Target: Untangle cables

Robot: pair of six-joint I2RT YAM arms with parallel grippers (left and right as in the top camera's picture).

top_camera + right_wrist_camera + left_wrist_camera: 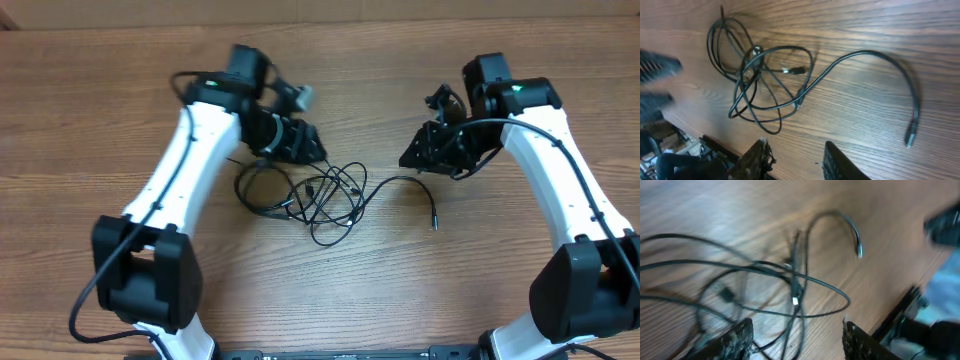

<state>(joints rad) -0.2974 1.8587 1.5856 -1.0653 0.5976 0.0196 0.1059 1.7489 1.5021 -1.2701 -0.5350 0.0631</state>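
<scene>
While both my claws hang low over the wooden table (90, 90), the cables (322, 197) sit in one loose black tangle around the middle of the overhead frame, a bit left of center, between the two arms. My left claw (797, 326) is at the upper left edge of that pile with its fingers (735, 340) about half open. In the left wrist view a few strands run into the gap at the bottom of the frame, but it's blurry, so I honestly can't tell if any touch the pads. Nothing looks pinched, though. My right claw (795, 145) is off to the upper right of the tangle, clear of it, also parted but not as wide, with only bare wood showing between the tips. One long cord (865, 55) arcs out of the loops toward the right side of the overhead frame and ends in a small plug (434, 222) lying flat on the table, just below my right claw. The rest is overlapping loops with a couple of small connectors in the middle.
</scene>
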